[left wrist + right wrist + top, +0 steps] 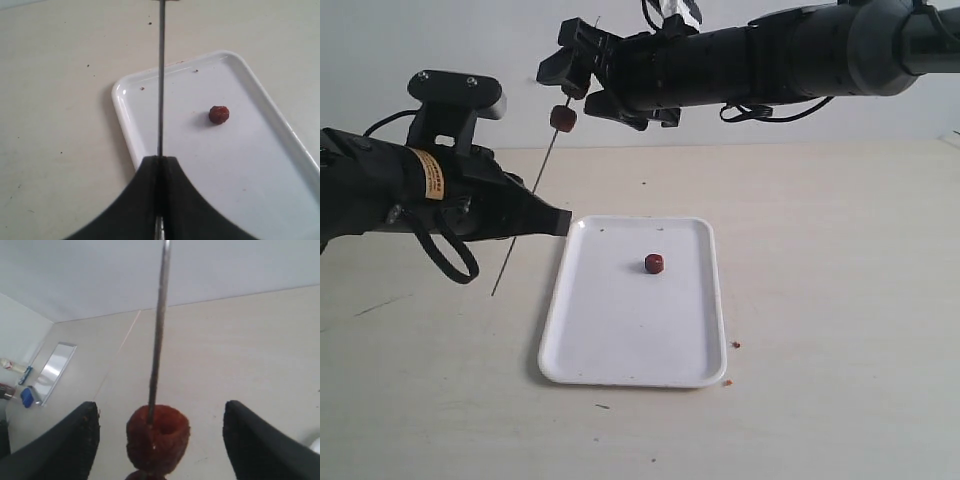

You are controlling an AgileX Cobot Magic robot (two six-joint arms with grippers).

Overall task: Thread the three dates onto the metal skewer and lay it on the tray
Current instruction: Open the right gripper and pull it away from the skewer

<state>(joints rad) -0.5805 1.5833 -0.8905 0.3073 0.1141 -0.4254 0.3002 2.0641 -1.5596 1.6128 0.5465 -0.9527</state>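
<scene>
Pale beige tabletop (820,250), plain whitish wall (420,40) behind.

Containers: one white tray (620,340), flat on the table, low rim, rounded corners. It sits just ahead of and below the left gripper (160,161); its nearest corner is close under those tips. Inside: one loose date (654,262), alone toward the far half, clear of every rim, well ahead of the left gripper and to one side of its line. A few dark specks lie by the tray's far rim. The rest of the tray floor is bare white.

Left gripper: clamped tight on the metal skewer (161,90), no gap showing between the fingers. The rod runs straight out from the tips, slanting up toward the right gripper (160,407); its other end pokes out behind and below the left gripper, over bare table beside the tray's edge.

Right gripper: jaws spread wide, gripping nothing. The threaded date (158,440) sits on the rod between the two fingers, with clear air on both sides. A sliver of red-brown shows just under it at the frame edge; cannot tell what it is.

Edges and room: the right gripper is high above the table, well up from the tray. Open tabletop lies on every side of the tray. Reddish crumbs (735,344) lie just off the tray corner farthest from the left gripper. Far beyond the right gripper lies a flat shiny panel (56,367).
</scene>
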